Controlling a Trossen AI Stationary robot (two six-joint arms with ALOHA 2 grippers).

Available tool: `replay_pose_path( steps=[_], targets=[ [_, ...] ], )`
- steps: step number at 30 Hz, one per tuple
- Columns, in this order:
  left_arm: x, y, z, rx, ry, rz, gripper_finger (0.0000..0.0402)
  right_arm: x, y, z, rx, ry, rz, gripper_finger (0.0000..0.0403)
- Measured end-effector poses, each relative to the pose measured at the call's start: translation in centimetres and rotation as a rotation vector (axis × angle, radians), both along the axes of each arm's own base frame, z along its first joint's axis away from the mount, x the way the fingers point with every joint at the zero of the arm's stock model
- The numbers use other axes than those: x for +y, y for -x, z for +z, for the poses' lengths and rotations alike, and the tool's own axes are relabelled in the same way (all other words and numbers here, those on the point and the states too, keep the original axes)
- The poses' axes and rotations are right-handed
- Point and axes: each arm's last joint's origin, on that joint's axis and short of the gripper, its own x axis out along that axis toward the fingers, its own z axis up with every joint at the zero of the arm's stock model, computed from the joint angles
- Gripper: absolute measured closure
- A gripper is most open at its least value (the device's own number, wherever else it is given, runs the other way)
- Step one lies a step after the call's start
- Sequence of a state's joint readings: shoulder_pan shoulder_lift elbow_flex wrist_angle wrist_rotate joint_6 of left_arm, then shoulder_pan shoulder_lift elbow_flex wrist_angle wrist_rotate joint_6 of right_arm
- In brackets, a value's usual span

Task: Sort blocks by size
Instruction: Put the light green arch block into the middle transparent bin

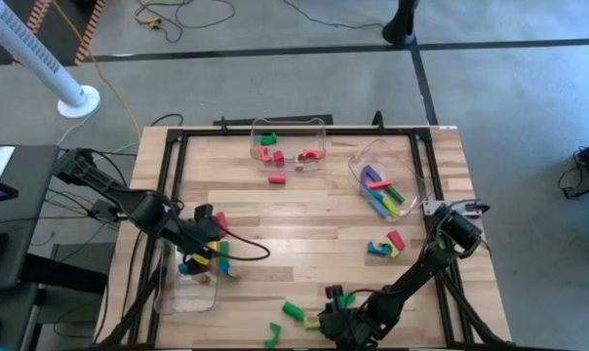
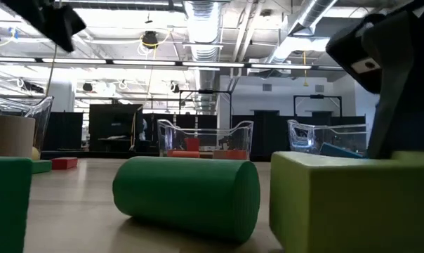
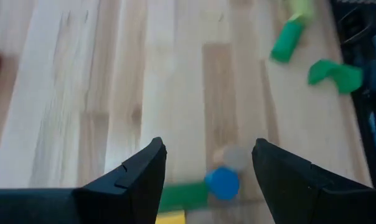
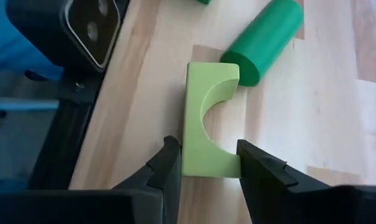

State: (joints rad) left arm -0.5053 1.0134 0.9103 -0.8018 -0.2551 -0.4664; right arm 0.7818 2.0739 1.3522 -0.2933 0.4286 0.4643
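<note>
Bare wood is lying open across the middle of the surface (image 1: 304,229), between the far bins and the near blocks. At the near edge the right tool (image 4: 206,163) is sitting on a lime arch (image 4: 203,127), with a green cylinder (image 4: 263,40) touching the arch's far end and blocking that side. The left tool (image 3: 208,171) is hanging over a clear bin (image 1: 187,292) holding blocks.

Arch block (image 4: 206,121) lime-green; cylinder (image 4: 263,38) dark green — table (image 4: 325,124) pale wood.
</note>
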Motion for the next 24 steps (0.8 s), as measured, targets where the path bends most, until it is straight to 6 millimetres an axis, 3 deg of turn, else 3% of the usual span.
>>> replay_pose_path(
  steps=[6, 14, 24],
  targets=[
    [-0.5, -1.0, 1.0, -0.152, -0.040, -0.099, 0.0172, -0.1, -0.3, 1.5, 0.049, 0.087, -0.001, 0.0246],
    [-0.6, -1.9, 1.6, -0.274, -0.230, -0.151, 0.0171, -0.4, -0.9, 3.7, 0.059, 0.205, -0.011, 0.0246],
    [-2.9, -6.2, -1.0, -0.296, -0.519, -0.345, 0.0170, -2.6, -3.3, 6.1, 0.051, 0.300, -0.047, 0.0246]
  ],
)
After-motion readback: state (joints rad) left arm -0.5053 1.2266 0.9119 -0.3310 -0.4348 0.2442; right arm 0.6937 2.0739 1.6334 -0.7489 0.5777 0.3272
